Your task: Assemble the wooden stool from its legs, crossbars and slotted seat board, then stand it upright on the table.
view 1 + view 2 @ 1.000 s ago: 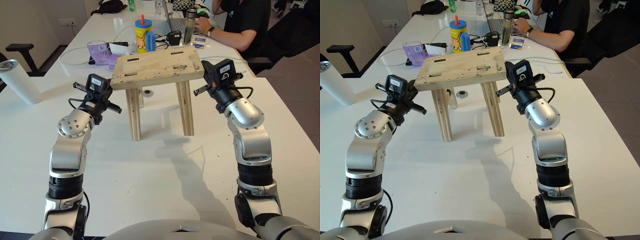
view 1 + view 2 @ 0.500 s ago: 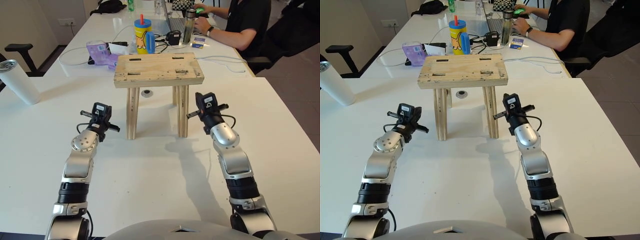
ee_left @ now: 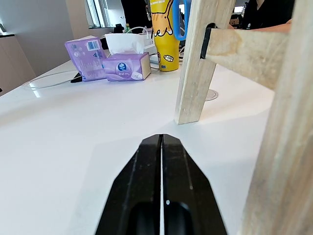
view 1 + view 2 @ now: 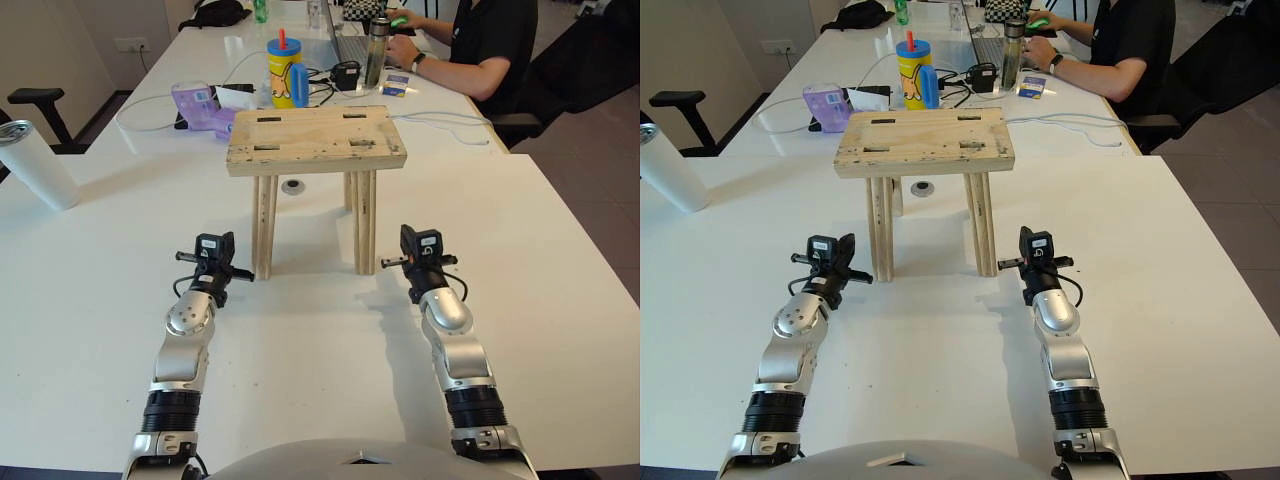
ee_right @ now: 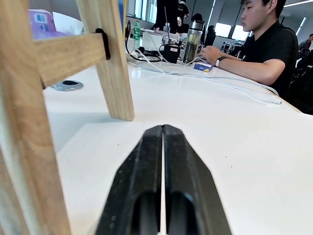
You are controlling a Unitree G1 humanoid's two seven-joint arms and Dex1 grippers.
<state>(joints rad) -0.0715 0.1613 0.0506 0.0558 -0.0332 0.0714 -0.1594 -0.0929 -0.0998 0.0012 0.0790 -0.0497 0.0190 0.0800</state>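
Stool (image 4: 315, 140) stands assembled and upright mid-table on the white table (image 4: 310, 340), all four legs down. Left gripper (image 4: 214, 262) sits low just beside the front-left leg, fingers pressed together, holding nothing. Right gripper (image 4: 422, 252) sits low just outside the front-right leg, also closed and unladen. Wide tabletop runs from the stool to the near edge. Behind the stool: round grommet (image 4: 293, 186), purple tissue packs (image 4: 200, 105), yellow cup (image 4: 285, 70). White tumbler (image 4: 35, 160) is well apart, far left.
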